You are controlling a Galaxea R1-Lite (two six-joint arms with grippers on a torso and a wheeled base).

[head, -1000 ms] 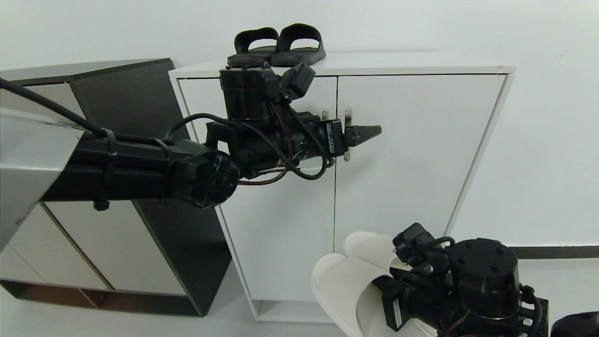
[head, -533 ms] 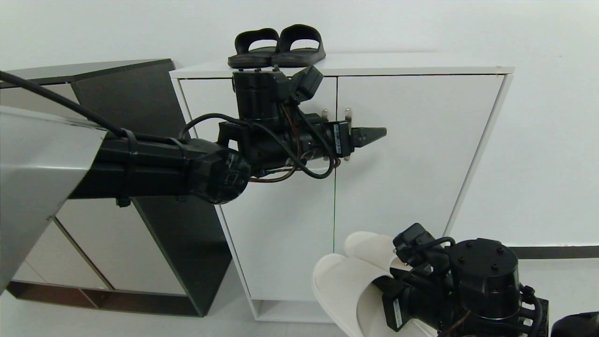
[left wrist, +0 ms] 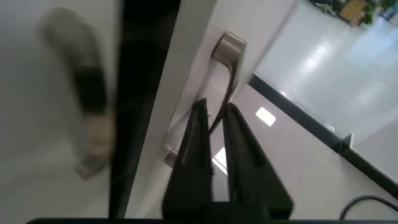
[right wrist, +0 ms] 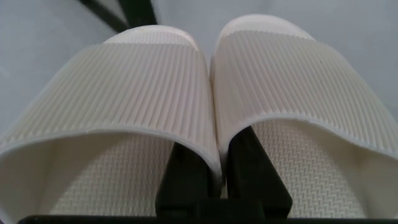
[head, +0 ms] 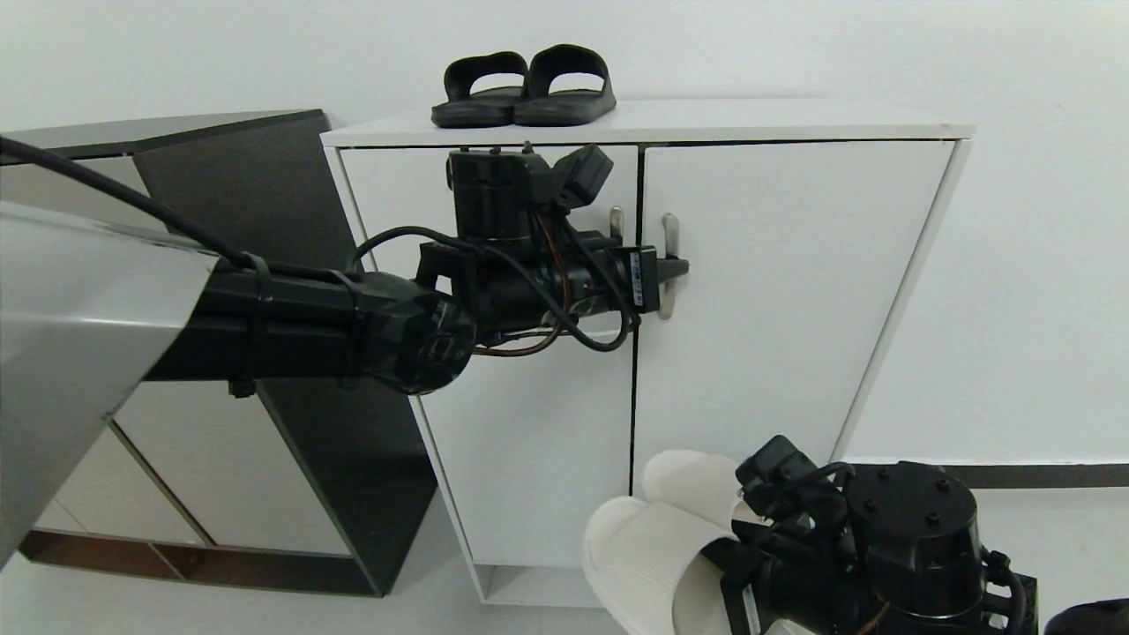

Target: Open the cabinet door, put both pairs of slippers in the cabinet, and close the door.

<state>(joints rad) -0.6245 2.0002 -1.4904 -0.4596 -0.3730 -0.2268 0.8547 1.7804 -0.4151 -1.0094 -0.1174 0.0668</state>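
The white cabinet (head: pixel 794 309) has two doors with metal handles at the middle seam. My left gripper (head: pixel 679 265) is at the right door's handle (head: pixel 670 234); in the left wrist view the gripper (left wrist: pixel 214 109) is shut on the curved handle (left wrist: pixel 227 68). A thin dark gap (head: pixel 637 353) shows between the doors, the right one slightly ajar. A pair of black slippers (head: pixel 525 88) sits on the cabinet top. Low in front of the cabinet, my right gripper (right wrist: pixel 214 186) is shut on the inner walls of the white slippers (head: pixel 653 538), which are held side by side.
A dark cabinet (head: pixel 265 176) with pale panels stands left of the white one, close to my left arm. The left door's handle (head: pixel 616 220) is just beside the gripped one. A dark baseboard (head: pixel 1041 474) runs along the wall at right above bare floor.
My left gripper drew back from past the handle and closed on it. The right door's edge swung out a little, widening the seam. The right arm with the white slippers barely moved.
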